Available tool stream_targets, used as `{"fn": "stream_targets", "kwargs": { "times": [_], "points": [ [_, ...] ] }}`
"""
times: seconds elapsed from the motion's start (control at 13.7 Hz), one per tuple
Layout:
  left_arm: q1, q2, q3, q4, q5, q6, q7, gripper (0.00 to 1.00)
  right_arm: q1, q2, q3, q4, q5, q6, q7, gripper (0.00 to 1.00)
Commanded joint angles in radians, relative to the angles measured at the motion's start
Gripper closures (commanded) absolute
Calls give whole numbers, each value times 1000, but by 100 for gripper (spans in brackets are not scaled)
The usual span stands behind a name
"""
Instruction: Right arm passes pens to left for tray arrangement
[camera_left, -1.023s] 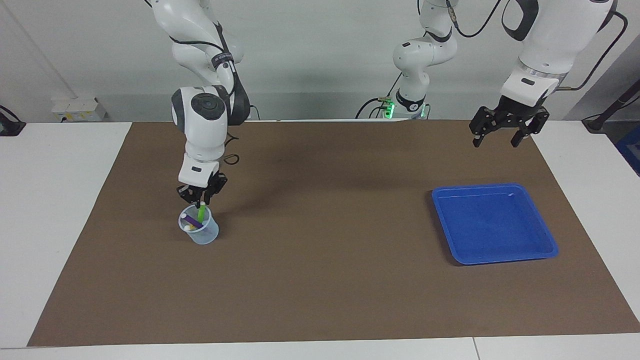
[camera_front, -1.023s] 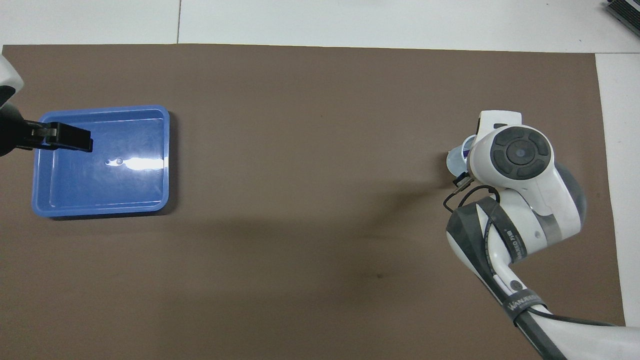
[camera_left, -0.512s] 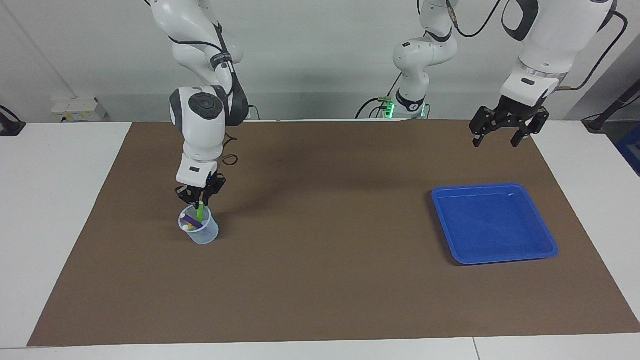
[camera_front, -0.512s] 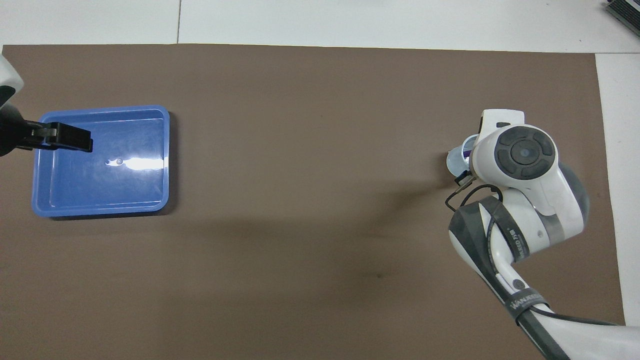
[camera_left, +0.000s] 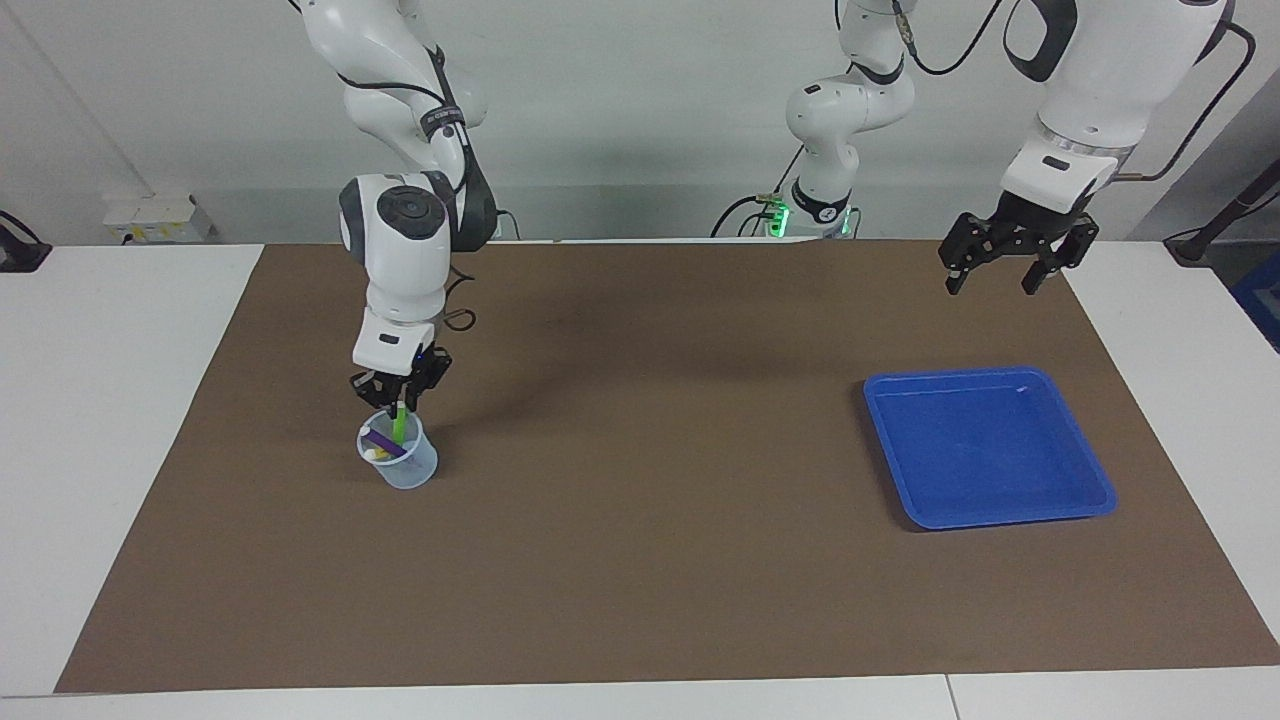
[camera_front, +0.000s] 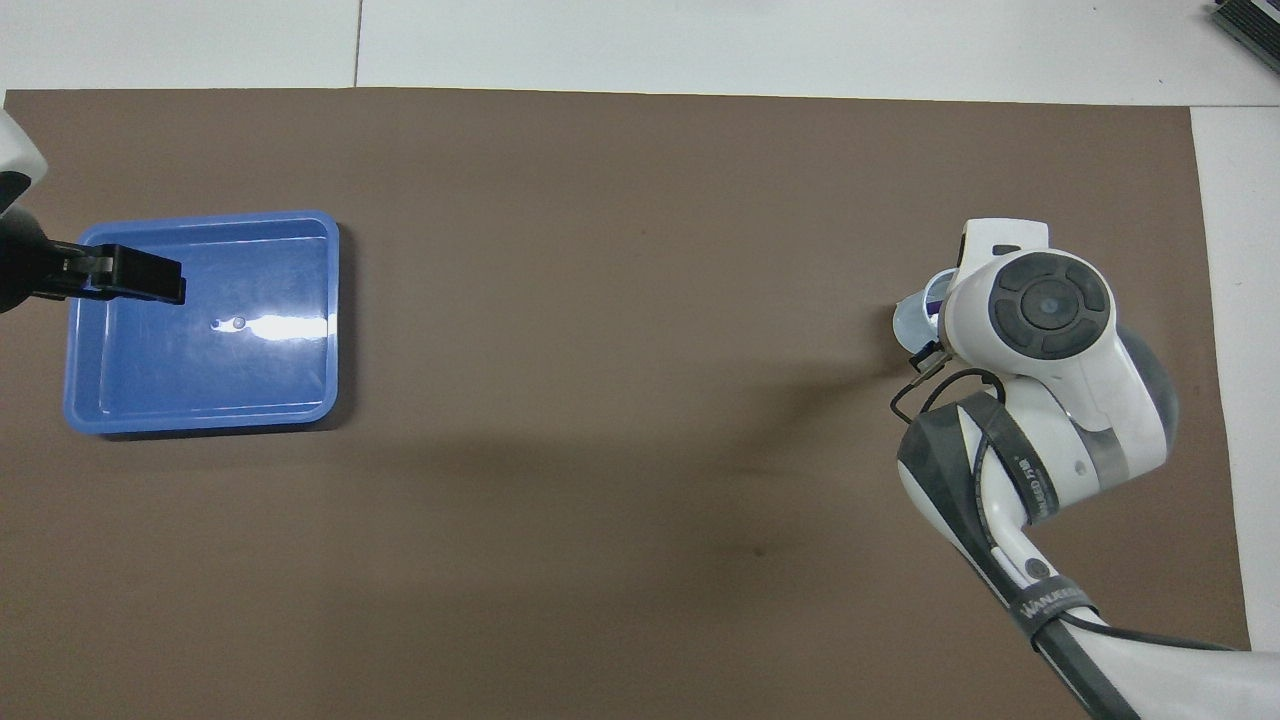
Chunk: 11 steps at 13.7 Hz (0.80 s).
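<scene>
strap on right arm (camera_front: 1045, 603), lettering illegible

Right hand (camera_left: 400, 397) and gripped green pen (camera_left: 400, 424) still over the cup (camera_left: 405, 462).

White jointed right arm (camera_left: 405, 225) descends vertically, wrist at twelve o'clock over its black claw right gripper (camera_left: 400, 401), fingers apparently pinched together around something thin. White left arm (camera_left: 1090, 90) waits raised; its black left gripper (camera_left: 1003, 282) points toward six o'clock, fingers spread.

Most of the cup (camera_front: 912, 322) and its pens under the right arm (camera_front: 1040, 340) from overhead.
</scene>
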Motion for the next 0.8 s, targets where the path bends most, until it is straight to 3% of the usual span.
{"fn": "stream_targets", "kwargs": {
  "times": [0.0,0.29,0.73],
  "points": [
    [-4,-27,8,-26,-11,-6,2,0,-19,-2,8,-15,-21,29,-20,63],
    [-4,-27,10,-26,-11,-6,2,0,-31,-2,8,-18,-21,29,-22,63],
    [-4,-27,8,-26,-11,-6,2,0,-29,-2,8,-18,-22,29,-19,73]
  ]
}}
